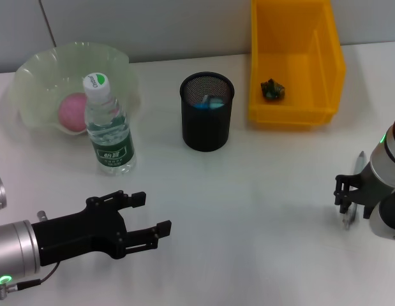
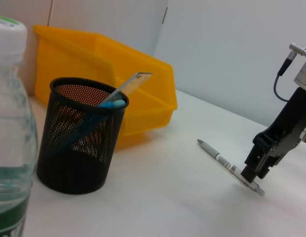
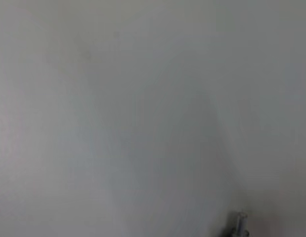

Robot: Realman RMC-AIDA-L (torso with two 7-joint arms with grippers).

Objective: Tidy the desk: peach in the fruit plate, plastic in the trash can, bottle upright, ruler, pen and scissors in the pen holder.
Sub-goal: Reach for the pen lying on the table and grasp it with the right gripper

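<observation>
We note a black wire-mesh pen holder [image 1: 207, 111], glossy yellow plastic bin [image 1: 296, 60], clear plastic bottle [image 1: 108, 131], smooth matt white tabletop [image 1: 248, 210].

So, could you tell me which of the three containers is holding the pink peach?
The pale green ruffled plastic bowl behind the bottle; the others are black mesh and yellow.

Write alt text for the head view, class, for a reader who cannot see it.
The right gripper is down over a pen lying on the white desk; the left gripper hovers open. Behind stand an upright bottle, a peach in its fruit plate, a pen holder and a yellow bin.
</observation>
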